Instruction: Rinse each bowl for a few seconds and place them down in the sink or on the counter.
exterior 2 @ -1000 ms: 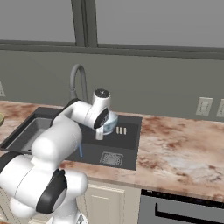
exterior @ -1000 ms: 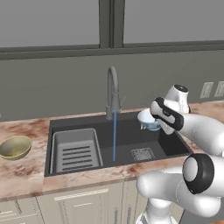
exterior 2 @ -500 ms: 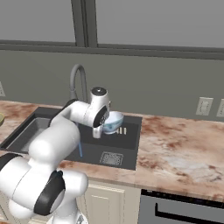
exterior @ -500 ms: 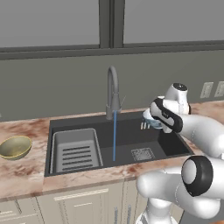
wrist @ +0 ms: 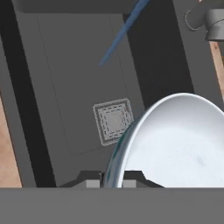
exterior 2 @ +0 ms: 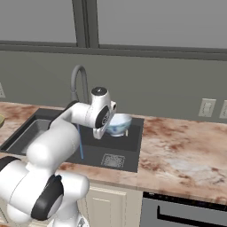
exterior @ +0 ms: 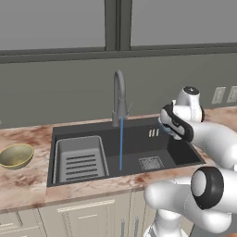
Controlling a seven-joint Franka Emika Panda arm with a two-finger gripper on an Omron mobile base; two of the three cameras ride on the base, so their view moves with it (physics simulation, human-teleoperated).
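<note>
Blue bowl (exterior 2: 119,124) now higher, upright.

A pale blue bowl (exterior 2: 119,124) with a whitish inside is seen above a dark grey sink (exterior: 139,152). A lighter grey ribbed tray (exterior: 79,159) is set in the basin. A thin blue stream (exterior: 121,143) is shown under a grey faucet (exterior: 119,97). An olive-gold bowl (exterior: 15,155) is shown on the reddish-brown and cream marbled bench (exterior 2: 186,155).
</note>
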